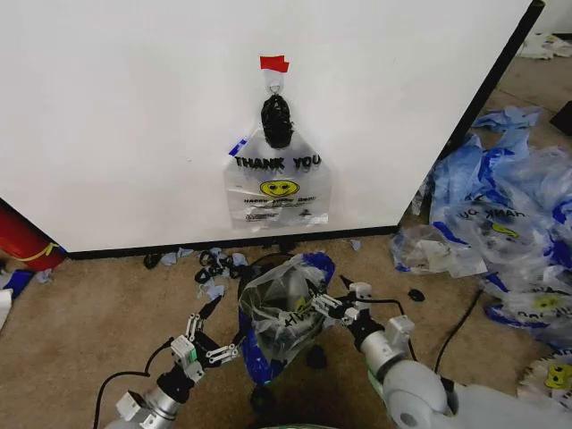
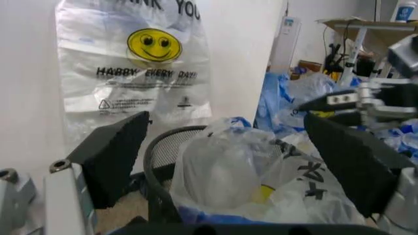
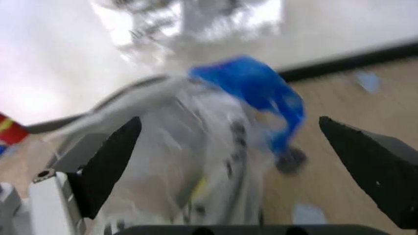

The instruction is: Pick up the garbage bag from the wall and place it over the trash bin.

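Both grippers open on either side of the lined bin.

The small round black wire-mesh trash bin (image 1: 268, 335) stands between the left gripper (image 1: 204, 335) and the right gripper (image 1: 332, 302); both hold their jaws wide and grasp nothing. In the bin sits a thin see-through plastic garbage bag (image 1: 281, 313) with blue handles, bunched up above the rim. Beyond both grippers, an identical "THANK YOU" smiley bag (image 1: 277, 183) hangs from the metal hook (image 1: 274, 85) on the plain white wall (image 1: 134, 116).
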`<state>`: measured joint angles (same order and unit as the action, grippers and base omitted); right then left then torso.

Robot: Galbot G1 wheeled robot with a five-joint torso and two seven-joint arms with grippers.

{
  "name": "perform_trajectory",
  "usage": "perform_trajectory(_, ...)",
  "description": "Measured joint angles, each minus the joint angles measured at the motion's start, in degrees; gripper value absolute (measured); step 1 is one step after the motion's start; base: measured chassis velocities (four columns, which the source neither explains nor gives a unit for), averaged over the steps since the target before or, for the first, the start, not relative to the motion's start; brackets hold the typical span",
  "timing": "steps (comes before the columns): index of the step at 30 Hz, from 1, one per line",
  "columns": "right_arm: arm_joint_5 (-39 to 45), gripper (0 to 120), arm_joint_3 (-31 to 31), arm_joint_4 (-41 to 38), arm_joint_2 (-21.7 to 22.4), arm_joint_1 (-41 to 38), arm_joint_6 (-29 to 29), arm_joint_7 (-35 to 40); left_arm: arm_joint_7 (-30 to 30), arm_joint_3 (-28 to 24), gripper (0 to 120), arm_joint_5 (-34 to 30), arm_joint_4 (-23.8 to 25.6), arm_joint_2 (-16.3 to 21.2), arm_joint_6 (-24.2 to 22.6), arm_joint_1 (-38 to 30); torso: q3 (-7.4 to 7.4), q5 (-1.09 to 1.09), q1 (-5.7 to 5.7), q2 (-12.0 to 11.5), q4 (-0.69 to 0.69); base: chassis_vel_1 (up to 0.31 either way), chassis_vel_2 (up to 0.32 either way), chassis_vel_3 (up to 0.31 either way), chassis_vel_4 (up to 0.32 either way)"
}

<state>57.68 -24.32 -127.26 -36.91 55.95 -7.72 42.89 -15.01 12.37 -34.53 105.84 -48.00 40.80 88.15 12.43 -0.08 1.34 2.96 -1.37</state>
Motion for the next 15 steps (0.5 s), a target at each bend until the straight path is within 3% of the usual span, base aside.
perform_trajectory(5, 1.24, 100, -1.04, -1.25, -4.82, 0.18, 6.61, 10.10, 0.00, -0.44, 94, 0.19, -0.19, -0.74, -0.20, 0.00, 0.00, 0.02, 0.00, 0.00, 0.02, 0.000, 0.000, 0.000, 0.000)
perform_trajectory(15, 1.20, 99, -4.63, 5.10, -12.77, -4.68, 10.42, 15.77, -0.15, 0.33, 94, 0.60, -0.47, -1.56, 0.16, 1.71, 0.01, 0.01, 0.00, 0.00, 0.03, 0.000, 0.000, 0.000, 0.000)
